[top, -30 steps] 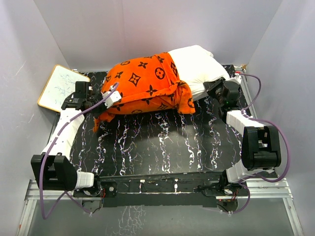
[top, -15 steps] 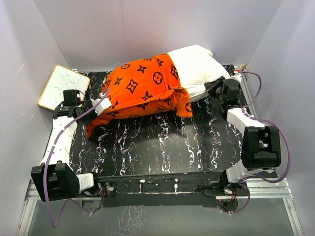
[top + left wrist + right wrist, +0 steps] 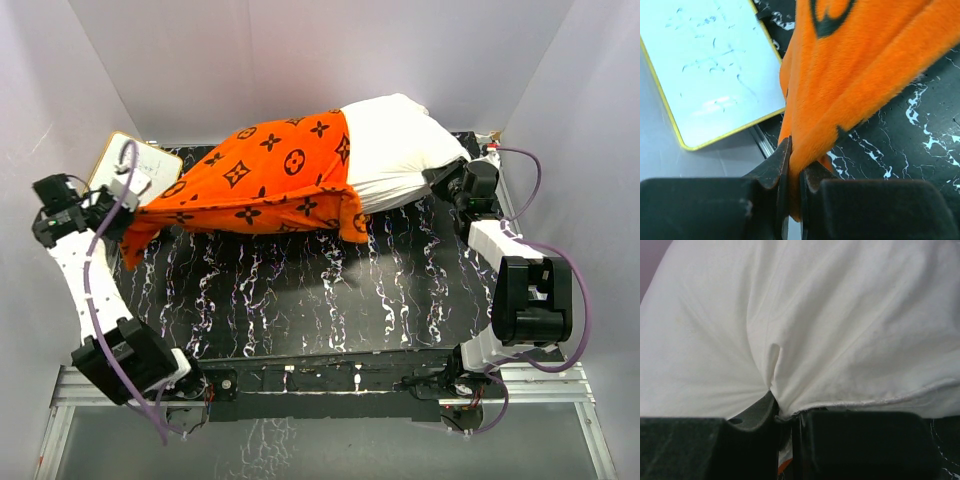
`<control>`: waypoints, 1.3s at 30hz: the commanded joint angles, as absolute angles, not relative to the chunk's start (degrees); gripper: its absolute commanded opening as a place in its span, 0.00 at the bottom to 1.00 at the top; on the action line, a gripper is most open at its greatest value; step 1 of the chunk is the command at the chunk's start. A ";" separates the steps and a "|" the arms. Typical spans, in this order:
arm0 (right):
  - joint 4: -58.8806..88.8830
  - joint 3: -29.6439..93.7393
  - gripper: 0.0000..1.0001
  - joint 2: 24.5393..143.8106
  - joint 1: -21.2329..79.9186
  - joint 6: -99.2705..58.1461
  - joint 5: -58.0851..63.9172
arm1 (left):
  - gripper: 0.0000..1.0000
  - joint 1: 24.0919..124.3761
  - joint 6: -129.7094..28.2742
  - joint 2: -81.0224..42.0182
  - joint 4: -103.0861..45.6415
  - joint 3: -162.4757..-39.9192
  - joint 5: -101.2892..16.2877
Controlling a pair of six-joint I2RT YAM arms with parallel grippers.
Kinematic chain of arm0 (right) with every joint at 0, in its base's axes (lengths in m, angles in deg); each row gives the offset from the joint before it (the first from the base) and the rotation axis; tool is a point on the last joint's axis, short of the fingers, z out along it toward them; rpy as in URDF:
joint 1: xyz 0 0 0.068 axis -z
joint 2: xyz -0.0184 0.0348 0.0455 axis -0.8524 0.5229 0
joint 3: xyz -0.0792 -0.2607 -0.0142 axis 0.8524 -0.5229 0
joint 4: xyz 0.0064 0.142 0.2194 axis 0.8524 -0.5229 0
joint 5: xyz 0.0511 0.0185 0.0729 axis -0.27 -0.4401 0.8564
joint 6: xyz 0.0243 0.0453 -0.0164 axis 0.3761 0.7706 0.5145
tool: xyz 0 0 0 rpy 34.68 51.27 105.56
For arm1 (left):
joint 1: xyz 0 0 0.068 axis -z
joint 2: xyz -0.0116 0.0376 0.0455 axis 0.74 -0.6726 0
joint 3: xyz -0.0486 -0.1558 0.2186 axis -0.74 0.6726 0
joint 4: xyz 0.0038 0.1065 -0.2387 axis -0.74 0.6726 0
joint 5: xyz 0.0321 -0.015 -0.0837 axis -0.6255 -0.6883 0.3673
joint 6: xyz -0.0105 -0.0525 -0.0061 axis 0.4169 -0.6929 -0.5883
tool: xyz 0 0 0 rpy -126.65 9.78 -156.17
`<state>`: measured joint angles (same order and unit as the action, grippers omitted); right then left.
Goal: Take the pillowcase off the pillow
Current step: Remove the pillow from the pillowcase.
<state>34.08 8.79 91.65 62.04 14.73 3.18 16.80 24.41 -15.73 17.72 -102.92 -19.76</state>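
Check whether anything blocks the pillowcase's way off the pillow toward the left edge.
Nothing stands upright there. The pillowcase, clamped in the left gripper, is stretched leftward from the pillow; only the flat whiteboard lies at the far-left corner of the table, beside the pulled end, so the fabric may drag over it.

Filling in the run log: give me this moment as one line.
left end effector: shut on pillowcase | right end effector: shut on pillow | pillowcase: partly off
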 commanded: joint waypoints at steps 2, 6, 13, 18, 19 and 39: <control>35.85 8.71 0.09 90.79 72.93 11.67 -19.25 | 0.00 -1.42 23.87 -19.68 9.30 -112.80 -28.72; 35.50 7.43 0.09 89.95 74.39 13.38 -19.32 | 0.00 -8.44 16.94 -25.00 8.85 -122.06 -24.33; 33.67 6.81 0.09 85.71 70.98 8.17 -21.16 | 0.00 -1.30 17.45 -24.32 34.13 -128.58 -6.30; 26.46 6.29 0.46 77.25 69.60 4.48 -21.92 | 0.00 28.86 6.45 -15.86 30.64 -117.37 -16.51; 25.37 5.84 0.63 75.04 67.93 2.48 -23.23 | 0.00 32.55 3.96 -15.84 29.21 -117.01 -18.56; 8.14 66.29 0.98 117.83 43.49 -22.77 -26.97 | 0.00 37.79 6.90 -9.79 39.23 -104.60 -24.58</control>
